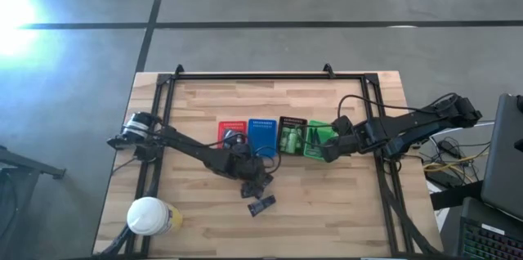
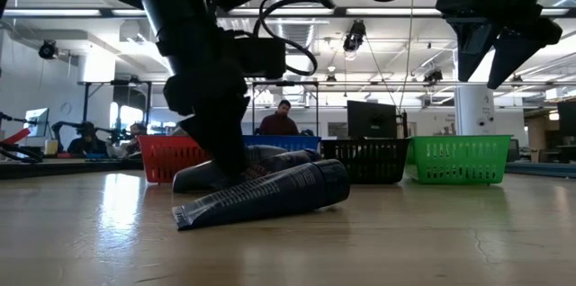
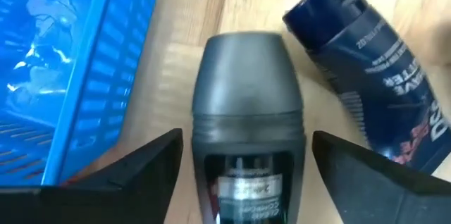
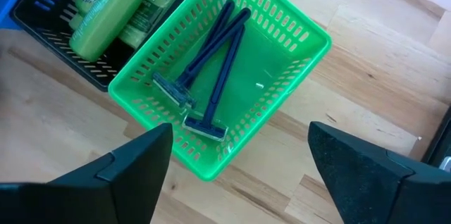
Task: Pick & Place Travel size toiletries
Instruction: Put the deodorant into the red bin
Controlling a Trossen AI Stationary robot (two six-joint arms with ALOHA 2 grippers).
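Note:
A dark grey roll-on bottle (image 3: 246, 111) lies on its side on the wood table beside the blue basket (image 3: 77, 76). My left gripper (image 3: 243, 155) is open and low over it, one finger on each side, with a narrow gap showing at each. A dark blue tube (image 3: 373, 90) lies next to it; in the low view the tube (image 2: 270, 194) lies on its side before the left gripper (image 2: 216, 142). My right gripper (image 4: 239, 153) is open and empty above the green basket (image 4: 282, 62), which holds three dark blue razors (image 4: 204, 76). Green bottles (image 4: 113, 13) lie in the black basket.
Red (image 1: 231, 133), blue (image 1: 263, 136), black (image 1: 292, 135) and green (image 1: 315, 139) baskets stand in a row mid-table. The dark tube (image 1: 261, 205) lies nearer the front. A white-topped yellow container (image 1: 149, 217) stands front left. People sit in the room behind (image 2: 281, 120).

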